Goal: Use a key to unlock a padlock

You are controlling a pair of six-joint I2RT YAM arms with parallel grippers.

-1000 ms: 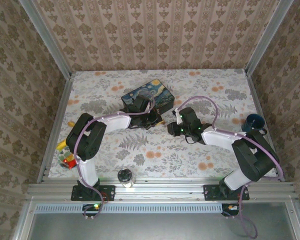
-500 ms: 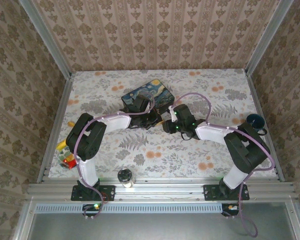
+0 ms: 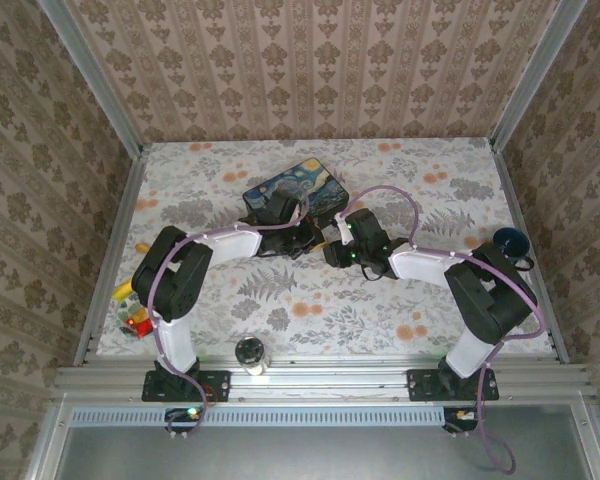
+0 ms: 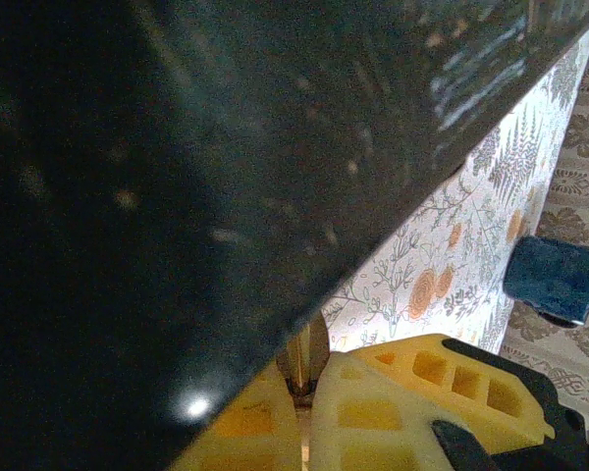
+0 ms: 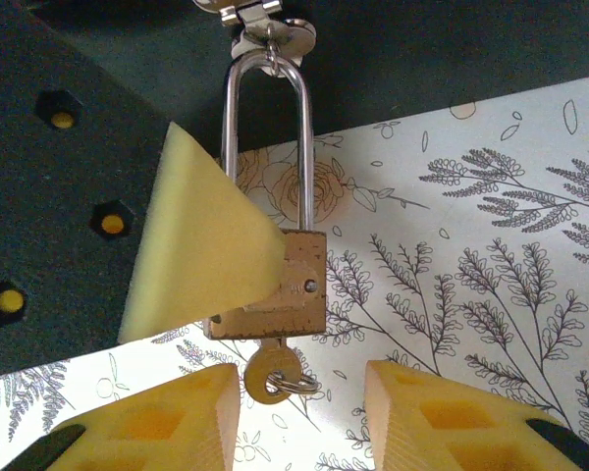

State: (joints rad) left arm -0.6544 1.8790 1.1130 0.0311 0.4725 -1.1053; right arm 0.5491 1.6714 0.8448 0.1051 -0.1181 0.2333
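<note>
In the right wrist view the brass padlock (image 5: 280, 285) hangs by its silvery shackle (image 5: 267, 137) from the clasp of the dark-blue tin box (image 5: 79, 147). The small key (image 5: 272, 373), on a tiny ring, sticks out of the padlock's underside. One yellow finger (image 5: 191, 245) of my left gripper presses on the padlock's side. My right gripper (image 5: 299, 417) stands open just below, with the key head between its fingers and closer to the left one. In the left wrist view my left gripper (image 4: 309, 397) is shut on the padlock (image 4: 304, 355) under the box (image 4: 177, 177).
From above, the box (image 3: 295, 185) lies at the table's middle back, and both grippers meet at its front right corner, left (image 3: 308, 238) and right (image 3: 330, 250). A blue cup (image 3: 507, 243) stands at the right edge. Small toys (image 3: 130, 315) and a jar (image 3: 250, 352) sit front left.
My right arm has swung left and brought its gripper up to the padlock beside the left gripper. The left arm and the box have stayed still.
</note>
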